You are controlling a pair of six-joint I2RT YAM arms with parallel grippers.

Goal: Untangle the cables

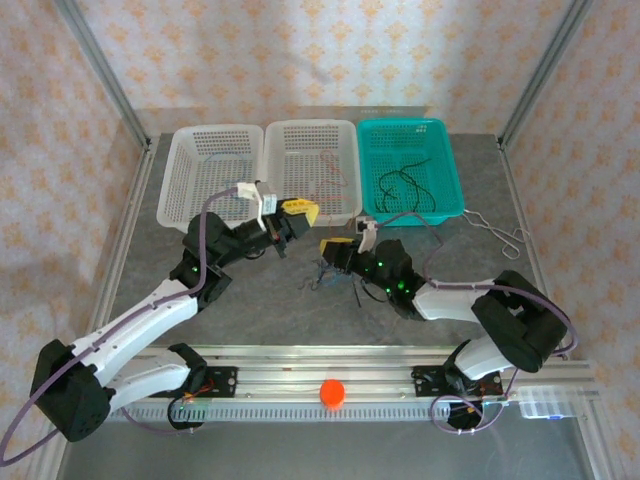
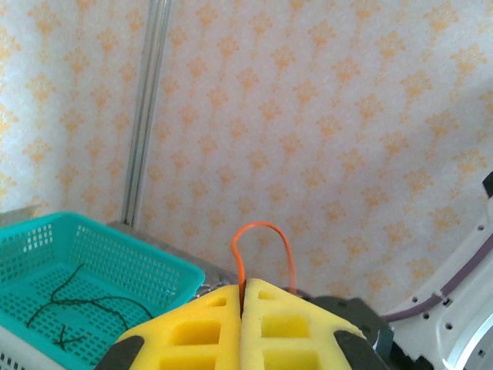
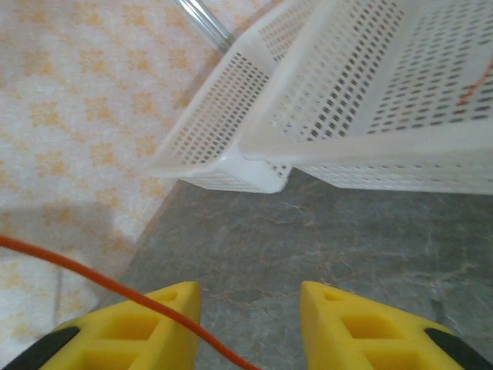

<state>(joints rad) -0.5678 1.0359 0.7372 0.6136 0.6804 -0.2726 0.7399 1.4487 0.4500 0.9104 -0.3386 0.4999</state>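
At left, your left gripper [image 2: 243,291] is clamped tight on a red cable [image 2: 262,230], whose loop stands upright above the fingertips [image 2: 208,308]. At centre, one red strand [image 1: 325,170] lies sorted in the middle basket [image 1: 310,124], and a small tangle [image 1: 326,281] is left on the table [image 1: 250,310]. Your right gripper [image 3: 246,297] holds its jaws apart, and a red cable crosses its left finger [image 3: 154,308] diagonally, ungripped. At right, a black cable [image 1: 412,188] rests in the teal basket [image 1: 415,214].

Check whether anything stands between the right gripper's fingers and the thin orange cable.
Nothing visible does. The thin orange cable crosses one yellow finger of the right gripper and enters the gap between its fingers, above the grey table.
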